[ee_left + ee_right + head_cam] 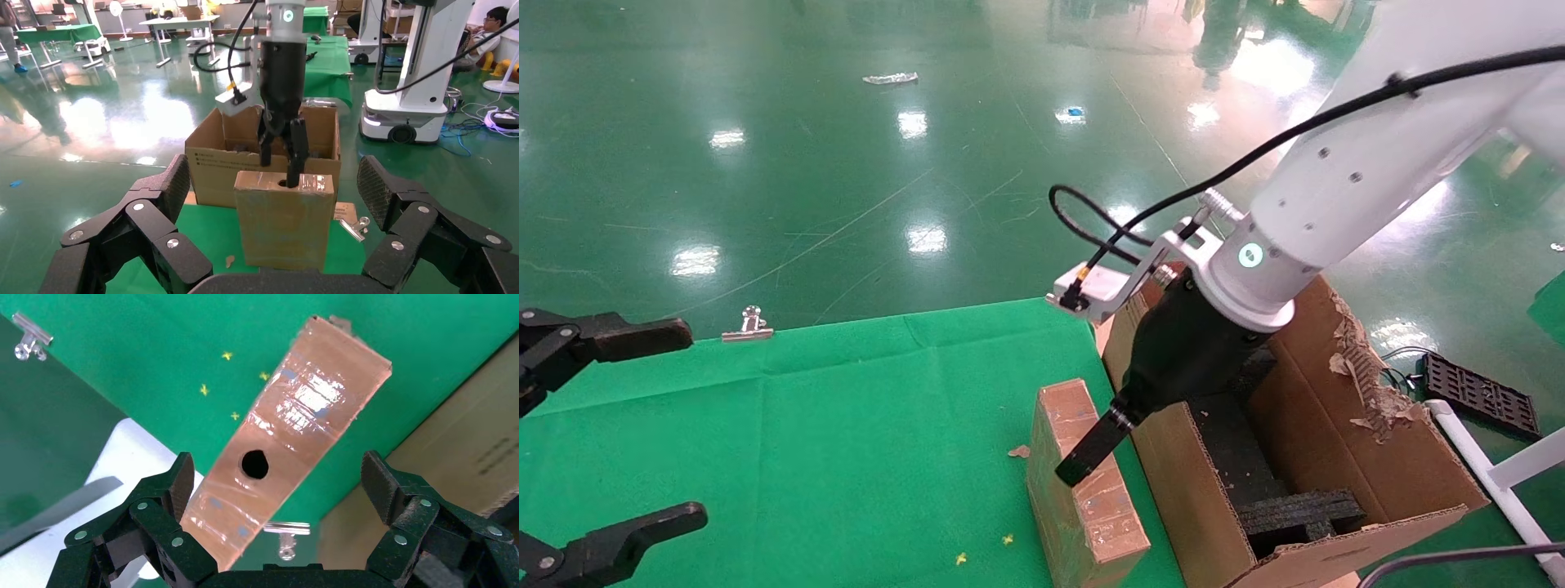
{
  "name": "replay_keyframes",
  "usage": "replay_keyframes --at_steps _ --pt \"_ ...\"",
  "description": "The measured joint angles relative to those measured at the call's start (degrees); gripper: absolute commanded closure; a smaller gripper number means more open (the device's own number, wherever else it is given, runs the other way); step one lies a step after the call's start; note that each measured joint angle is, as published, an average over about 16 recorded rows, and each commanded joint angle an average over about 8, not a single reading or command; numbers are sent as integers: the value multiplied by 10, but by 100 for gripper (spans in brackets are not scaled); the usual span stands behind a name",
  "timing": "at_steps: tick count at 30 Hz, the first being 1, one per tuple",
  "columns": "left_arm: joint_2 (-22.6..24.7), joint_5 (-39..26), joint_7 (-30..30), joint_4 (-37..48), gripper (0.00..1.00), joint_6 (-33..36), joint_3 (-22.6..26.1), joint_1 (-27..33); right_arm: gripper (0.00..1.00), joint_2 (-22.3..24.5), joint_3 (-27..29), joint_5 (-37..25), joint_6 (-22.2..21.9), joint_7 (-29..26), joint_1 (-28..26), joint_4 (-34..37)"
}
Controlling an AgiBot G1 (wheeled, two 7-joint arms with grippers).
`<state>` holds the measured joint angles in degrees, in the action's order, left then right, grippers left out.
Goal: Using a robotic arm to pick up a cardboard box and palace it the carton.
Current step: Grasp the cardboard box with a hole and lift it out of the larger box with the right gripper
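Your right gripper (275, 496) is spread wide, fingers (160, 496) still above the box's (1083, 482) narrow top edge without clamping it; the round hole sits between them. The arm (1344, 188) slants down from 2 o'clock, wrist tipped toward 7 o'clock, cable looping off the wrist. In the head view the box stands on edge on the green cloth (846, 425), just left of the carton (1336, 457). Your left gripper (609, 433) hangs released at 9 o'clock, well apart from the box.
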<state>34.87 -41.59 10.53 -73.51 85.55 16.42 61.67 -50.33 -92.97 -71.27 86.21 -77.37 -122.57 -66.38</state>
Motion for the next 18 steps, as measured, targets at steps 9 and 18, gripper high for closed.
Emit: replay_keyframes --at_steps 9,18 --pt "0 0 0 0 3 0 0 0 50 -18 -10 -1 -5 -19 22 21" --pt "0 0 0 0 92 0 1 0 100 -20 -20 -17 -10 -31 28 4"
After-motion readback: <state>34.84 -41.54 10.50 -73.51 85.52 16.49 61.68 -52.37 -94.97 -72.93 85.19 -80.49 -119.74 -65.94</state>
